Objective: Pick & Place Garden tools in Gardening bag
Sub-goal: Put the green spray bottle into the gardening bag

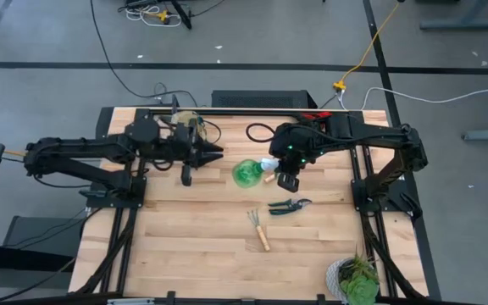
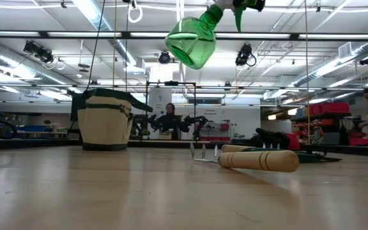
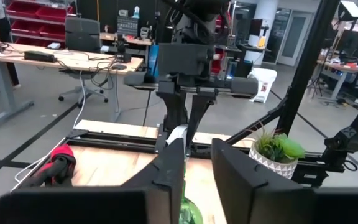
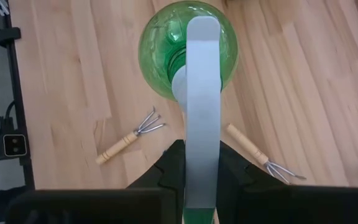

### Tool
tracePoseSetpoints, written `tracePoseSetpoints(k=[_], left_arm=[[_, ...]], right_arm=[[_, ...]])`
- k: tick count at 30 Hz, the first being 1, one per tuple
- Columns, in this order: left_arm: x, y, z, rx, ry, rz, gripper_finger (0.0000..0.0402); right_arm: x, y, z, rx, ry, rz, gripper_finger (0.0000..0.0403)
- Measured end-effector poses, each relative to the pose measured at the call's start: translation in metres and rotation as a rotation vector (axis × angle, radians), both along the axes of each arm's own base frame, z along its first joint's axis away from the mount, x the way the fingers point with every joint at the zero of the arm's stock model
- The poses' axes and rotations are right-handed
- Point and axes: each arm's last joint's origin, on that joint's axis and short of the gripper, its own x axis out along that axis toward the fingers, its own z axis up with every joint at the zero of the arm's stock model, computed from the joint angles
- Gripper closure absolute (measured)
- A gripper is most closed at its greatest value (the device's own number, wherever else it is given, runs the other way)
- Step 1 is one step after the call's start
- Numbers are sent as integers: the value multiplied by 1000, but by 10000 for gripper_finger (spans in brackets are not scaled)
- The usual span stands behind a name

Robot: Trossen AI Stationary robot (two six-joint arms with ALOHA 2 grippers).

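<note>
The spray bottle (image 4: 188, 53) is a round, translucent bright green vessel with a white neck and a long white handle. I am holding it clear of the table (image 1: 202, 246), hanging bulb-down from my right gripper (image 4: 201, 177). The two dark fingers (image 4: 169, 174) are pressing narrowly against either side of the white handle, so the bottle is gripped by that part alone.

Directly beneath my right gripper, two wooden-handled mini rakes (image 4: 129, 138) are lying flat on the wood, one to each side of the bottle, well apart from each other. The pruning shears (image 1: 290, 206) are resting on the table near one rake, just beside my right gripper in the high view.

My left gripper (image 1: 213, 153) is hovering close beside the bottle, fingers standing slightly apart and holding nothing. The beige gardening bag (image 2: 105, 120) is standing upright near my left gripper.
</note>
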Motion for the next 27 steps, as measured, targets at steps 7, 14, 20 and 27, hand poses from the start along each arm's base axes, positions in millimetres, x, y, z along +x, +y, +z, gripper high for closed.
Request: tracePoseSetpoints(k=[7, 14, 20, 27], left_arm=[[21, 0, -6, -24, -39, -22, 257], [38, 0, -19, -52, -6, -43, 218], [53, 1, -27, -54, -16, -44, 191], [66, 1, -39, -83, 10, -42, 160]], right_arm=[[1, 0, 1, 2, -13, -3, 348], [1, 0, 1, 2, -17, -3, 348], [1, 0, 1, 2, -17, -3, 348], [1, 0, 1, 2, -16, -3, 348]])
